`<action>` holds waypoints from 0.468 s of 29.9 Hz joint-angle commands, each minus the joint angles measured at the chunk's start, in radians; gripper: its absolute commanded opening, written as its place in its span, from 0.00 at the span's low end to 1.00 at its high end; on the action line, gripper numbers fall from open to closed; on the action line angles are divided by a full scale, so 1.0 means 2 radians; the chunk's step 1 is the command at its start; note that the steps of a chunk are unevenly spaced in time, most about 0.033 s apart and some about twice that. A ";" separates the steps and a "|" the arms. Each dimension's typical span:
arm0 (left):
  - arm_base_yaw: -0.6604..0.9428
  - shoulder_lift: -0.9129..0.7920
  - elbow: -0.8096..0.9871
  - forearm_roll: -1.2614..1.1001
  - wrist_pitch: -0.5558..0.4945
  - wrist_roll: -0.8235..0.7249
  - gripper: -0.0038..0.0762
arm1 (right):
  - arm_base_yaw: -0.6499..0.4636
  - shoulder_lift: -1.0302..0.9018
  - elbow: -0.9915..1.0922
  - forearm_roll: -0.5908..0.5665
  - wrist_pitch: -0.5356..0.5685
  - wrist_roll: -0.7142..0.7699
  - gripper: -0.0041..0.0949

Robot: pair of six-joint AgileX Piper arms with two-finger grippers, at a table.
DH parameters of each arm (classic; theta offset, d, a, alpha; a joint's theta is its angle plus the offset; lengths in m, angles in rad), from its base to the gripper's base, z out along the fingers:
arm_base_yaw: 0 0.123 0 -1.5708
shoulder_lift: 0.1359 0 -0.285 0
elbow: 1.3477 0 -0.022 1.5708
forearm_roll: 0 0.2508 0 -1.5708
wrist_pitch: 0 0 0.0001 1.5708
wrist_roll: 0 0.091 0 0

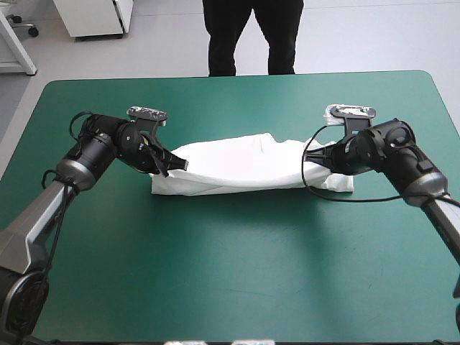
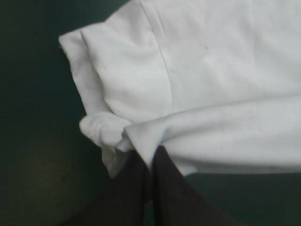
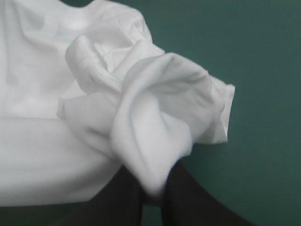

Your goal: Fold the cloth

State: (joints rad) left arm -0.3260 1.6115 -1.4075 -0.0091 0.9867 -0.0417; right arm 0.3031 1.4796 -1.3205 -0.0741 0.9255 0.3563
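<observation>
The white T-shirt (image 1: 244, 167) lies as a long folded band across the middle of the teal-green table. At the band's left end my left gripper (image 1: 175, 164) is shut on the T-shirt; in the left wrist view its black fingers (image 2: 136, 181) pinch a folded edge of the T-shirt (image 2: 211, 84) at their tips. At the right end my right gripper (image 1: 323, 159) is shut on the T-shirt, a bunched fold of the T-shirt (image 3: 150, 117) rising from between its fingers (image 3: 188, 193). A short sleeve lies just beyond that fold.
Bare teal-green cover (image 1: 237, 273) stretches from the T-shirt to the table's front edge, and a narrower strip (image 1: 237, 97) lies behind it.
</observation>
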 commanded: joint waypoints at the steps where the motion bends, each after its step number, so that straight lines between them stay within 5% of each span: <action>1: 0.000 0.011 -0.051 0.028 -0.033 -0.022 0.04 | -0.025 0.015 -0.048 0.005 -0.034 -0.023 0.02; 14: 0.006 0.163 -0.198 0.090 -0.029 -0.024 0.04 | -0.077 0.163 -0.162 0.081 -0.029 -0.102 0.02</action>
State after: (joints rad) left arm -0.3243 1.9436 -1.7331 0.1390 0.9529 -0.0799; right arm 0.1615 1.8106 -1.5778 0.0751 0.9032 0.1852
